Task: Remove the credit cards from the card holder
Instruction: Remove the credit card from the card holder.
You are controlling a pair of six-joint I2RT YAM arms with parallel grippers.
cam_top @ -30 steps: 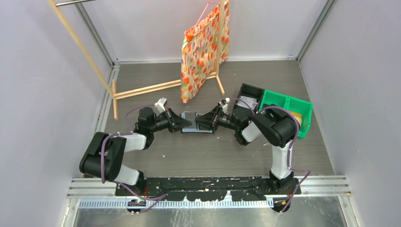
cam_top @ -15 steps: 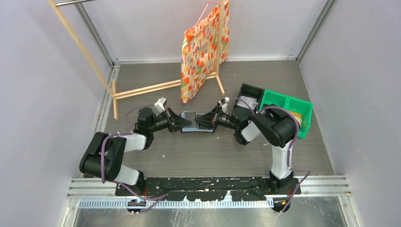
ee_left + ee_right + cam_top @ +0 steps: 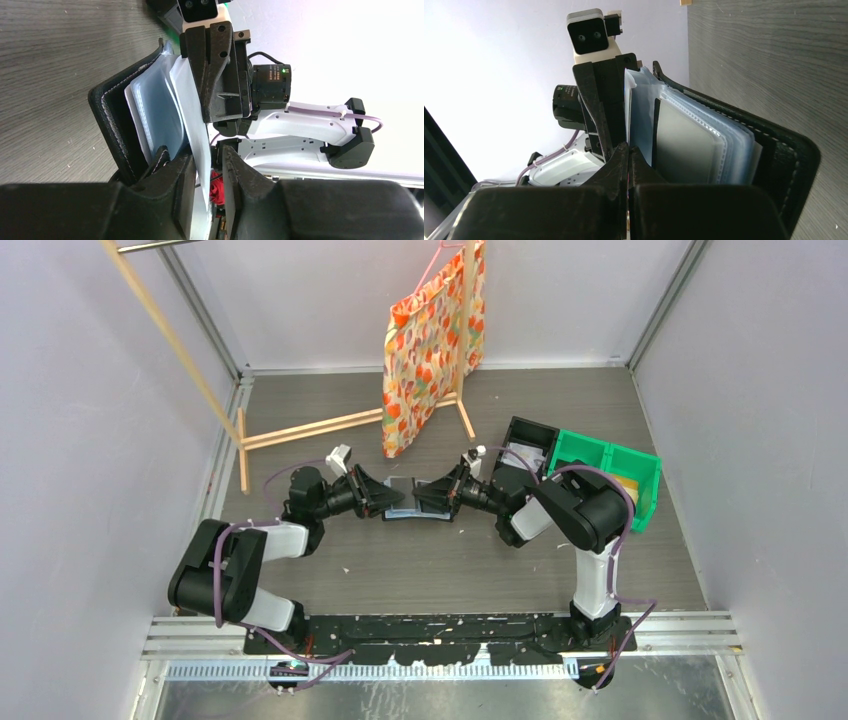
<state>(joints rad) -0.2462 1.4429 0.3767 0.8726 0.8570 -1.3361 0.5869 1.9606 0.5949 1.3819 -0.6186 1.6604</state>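
So both arms meet mid-table point(image 3: 450, 570) right over the card holder point(image 3: 412, 495), which is open and propped up between them, black cover point(image 3: 117, 125) facing out and the blue-grey plastic sleeves fanned out inside. The left gripper point(image 3: 206, 155) has its fingers point(image 3: 185, 185) a little apart, straddling a pale whitish card point(image 3: 192, 110) that sticks out past the sleeves; the gap looks wider than the card, so I wouldn't call it a pinch. The right gripper point(image 3: 628, 150) comes in from the other side with its fingers pressed tight together at the edge of a pale sleeve of the holder point(image 3: 786, 165) (can't tell if it's really got the sleeve). Another greyish card point(image 3: 684, 145) sits tucked in a clear pocket. From above, the left gripper point(image 3: 383, 502) and right gripper point(image 3: 437, 498) are nearly nose to nose.
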